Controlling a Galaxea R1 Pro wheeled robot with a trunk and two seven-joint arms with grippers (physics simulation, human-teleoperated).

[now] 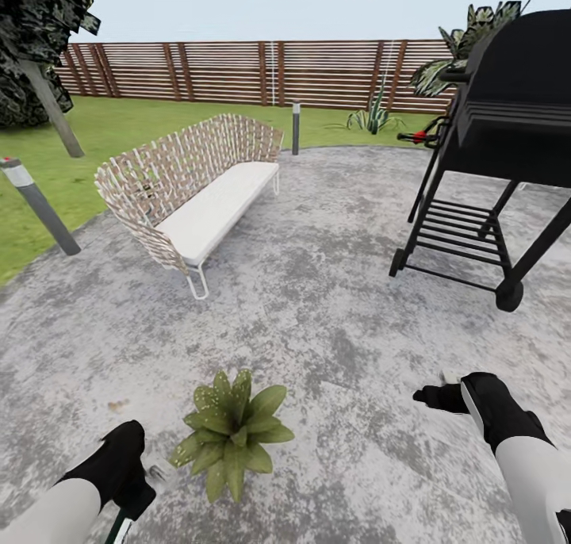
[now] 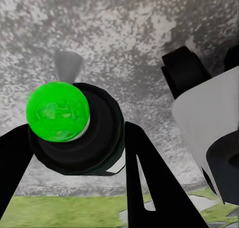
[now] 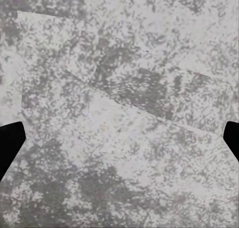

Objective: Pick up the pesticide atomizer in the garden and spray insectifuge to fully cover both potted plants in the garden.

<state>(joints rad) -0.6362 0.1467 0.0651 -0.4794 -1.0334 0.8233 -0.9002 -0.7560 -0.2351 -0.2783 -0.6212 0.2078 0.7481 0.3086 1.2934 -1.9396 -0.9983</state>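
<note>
The left gripper point(image 2: 99, 153) is clamped on the pesticide atomizer point(image 2: 79, 133): in the left wrist view its two black fingers point(image 2: 149, 178) press on either side of the bottle's dark round body, seen end-on, with a bright green ball-like cap facing the camera and a sliver of white label at the lower edge. In the head view that same gripper point(image 1: 131, 480) sits low at the near left, the black wrist bent inward from a white forearm, with a pale grey spray head point(image 1: 159, 473) poking out toward the potted plant point(image 1: 232, 431) just beside it. The plant, a low rosette of broad pointed leaves, stands on the grey paved patio point(image 1: 317, 290) between the two arms.

The right gripper point(image 1: 434, 396) reaches forward from the near right, black wrist above a white forearm, well apart from the plant. The right wrist view shows its two black fingertips point(image 3: 10, 143) at opposite edges of the picture, spread wide with nothing between them but mottled paving.

Farther out, the head view takes in a woven bench point(image 1: 190, 191) with a white seat, a black grill point(image 1: 507, 132) on wheels, short grey bollard lights point(image 1: 36, 203), lawn point(image 1: 119, 128), and a brown slat fence point(image 1: 254, 72). The left wrist view adds a strip of grass point(image 2: 64, 210) beyond the paving and part of the robot's white body point(image 2: 209, 118).
</note>
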